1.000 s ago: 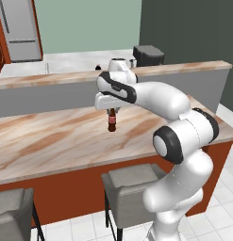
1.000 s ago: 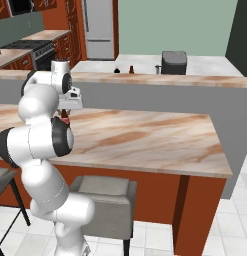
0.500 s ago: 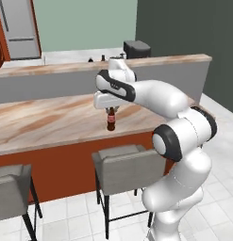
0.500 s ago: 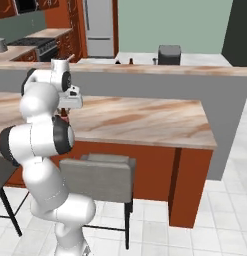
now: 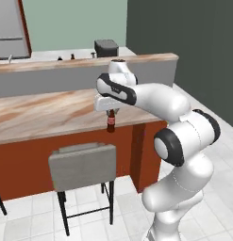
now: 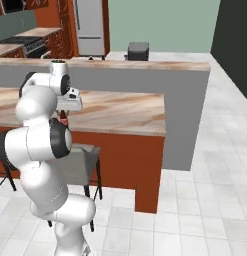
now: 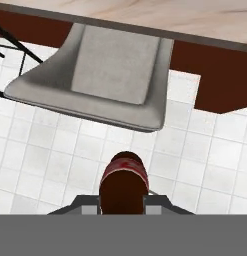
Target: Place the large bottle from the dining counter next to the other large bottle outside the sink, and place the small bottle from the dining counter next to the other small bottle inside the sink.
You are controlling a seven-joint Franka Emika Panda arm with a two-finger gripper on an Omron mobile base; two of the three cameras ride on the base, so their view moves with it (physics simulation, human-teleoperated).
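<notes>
White tiled floor (image 5: 33,221), grey cushioned stool (image 5: 82,162) on thin dark legs, pale green back wall (image 5: 73,23), dark grey wall (image 5: 203,42) at right, steel fridge (image 6: 90,27) at upper left, dark box (image 6: 138,51) — perhaps a toaster — on far worktop

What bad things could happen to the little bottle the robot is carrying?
1. The pincer holds the small bottle only by its top, in the air past the edge of the dining counter. If the grip slips, it would likely fall onto the tiled floor or the grey stool below.
2. The hanging bottle is close to the counter edge, so a sideways swing might bump it.
</notes>
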